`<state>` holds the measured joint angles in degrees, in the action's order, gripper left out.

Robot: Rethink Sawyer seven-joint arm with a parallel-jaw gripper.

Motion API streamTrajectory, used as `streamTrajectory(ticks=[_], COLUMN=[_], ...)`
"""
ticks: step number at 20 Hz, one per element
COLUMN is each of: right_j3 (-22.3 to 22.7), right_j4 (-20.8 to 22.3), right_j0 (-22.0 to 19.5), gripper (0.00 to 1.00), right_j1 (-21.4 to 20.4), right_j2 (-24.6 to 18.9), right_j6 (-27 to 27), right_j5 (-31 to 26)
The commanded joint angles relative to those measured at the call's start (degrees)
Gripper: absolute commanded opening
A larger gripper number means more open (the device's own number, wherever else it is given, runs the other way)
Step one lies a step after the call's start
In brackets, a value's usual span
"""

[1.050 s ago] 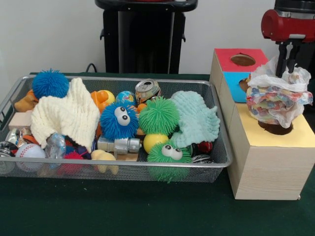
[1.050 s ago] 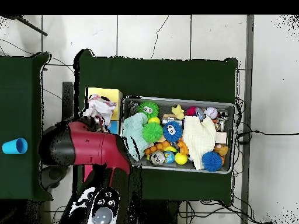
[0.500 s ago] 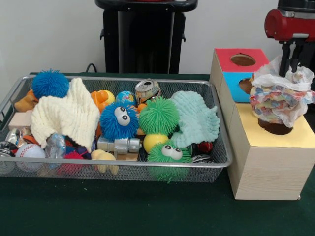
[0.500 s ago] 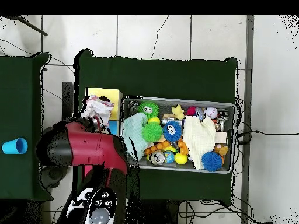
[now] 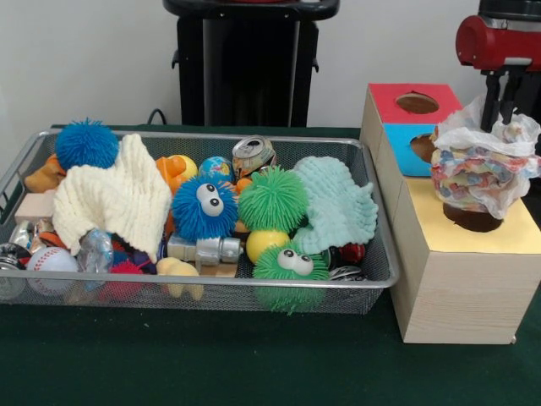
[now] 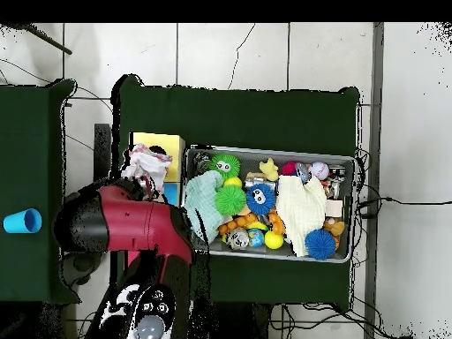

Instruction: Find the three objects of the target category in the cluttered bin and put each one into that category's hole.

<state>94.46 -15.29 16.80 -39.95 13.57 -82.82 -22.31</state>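
Gripper [image 5: 500, 114] fingers are seen straight above the crumpled cloth [image 5: 478, 173], their tips at or in its top folds; they are shut, but whether they are pinched on it cannot be told. Directly below, the cloth is bunched over the yellow hole [image 5: 473, 222] (its lower folds above the mouth, none of it inside). A straight downward line is judged the deciding relation.

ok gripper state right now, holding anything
gripper: just above the multicolored cloth on the yellow hole; shut, but whether it grips the cloth cannot be told.
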Motion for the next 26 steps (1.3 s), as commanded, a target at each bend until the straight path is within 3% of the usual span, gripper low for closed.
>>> streamTrajectory(ticks=[1, 11, 26], right_j3=[-1.72, 0.55, -0.28], right_j4=[-0.86, -0.38, 0.68], right_j0=[0.29, 0.03, -1.37], gripper=[0.00, 0.00, 0.00], right_j1=[1.61, 0.87, 0.96], right_j2=[-0.50, -1.44, -1.73], right_j6=[-14.20, -13.53, -11.48], right_j5=[-4.81, 0.74, 0.86])
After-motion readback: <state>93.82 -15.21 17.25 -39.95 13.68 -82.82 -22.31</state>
